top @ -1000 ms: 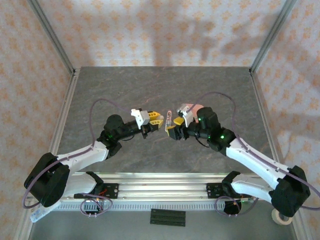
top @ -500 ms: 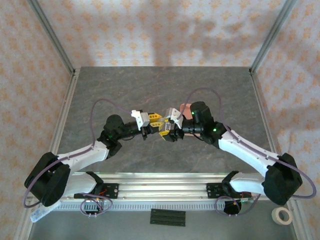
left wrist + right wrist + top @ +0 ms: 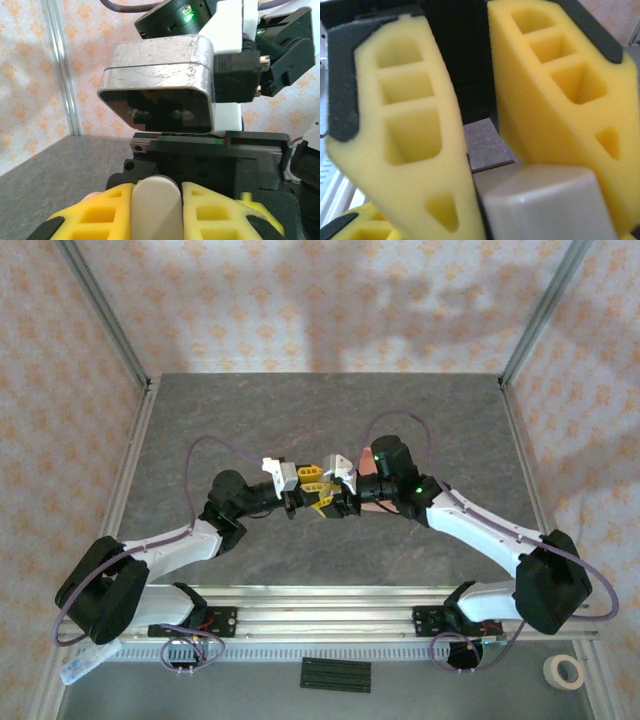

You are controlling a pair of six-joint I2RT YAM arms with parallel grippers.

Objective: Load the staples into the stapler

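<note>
1. Your left claw (image 3: 156, 196) was clamped on the stapler (image 3: 156, 212). Its yellow fingers (image 3: 95, 220) pressed the two flanks, and the rounded pale end stuck out past them.
2. That free end pointed straight at your right arm's wrist (the scratched silver camera housing (image 3: 160, 70) faced it head-on). From this, the stapler's long axis seemed to run along the line joining the two claws, roughly left to right across the surface (image 3: 300, 420).
3. In the top view the claws met nose to nose over the middle of the surface, seemingly clear of it, with the stapler between them. Nearness hardly separated the arms: the left one had the body and the right one was at the tip.
4. Your right claw (image 3: 532, 220) had its jaws standing apart by about the width of the stapler's end. That blunt pale end lay between the tips of its pads (image 3: 420, 130). The pad on the right of that view looked to be touching it, but I could not tell whether the claw was squeezing.
5. My reading was that the left arm was passing the stapler to the right claw, before any of the staples could go in.
6. The next move would depend on keeping the right claw in line with that long axis. A pull off-axis could twist the stapler in the left claw's foam grip.
</note>
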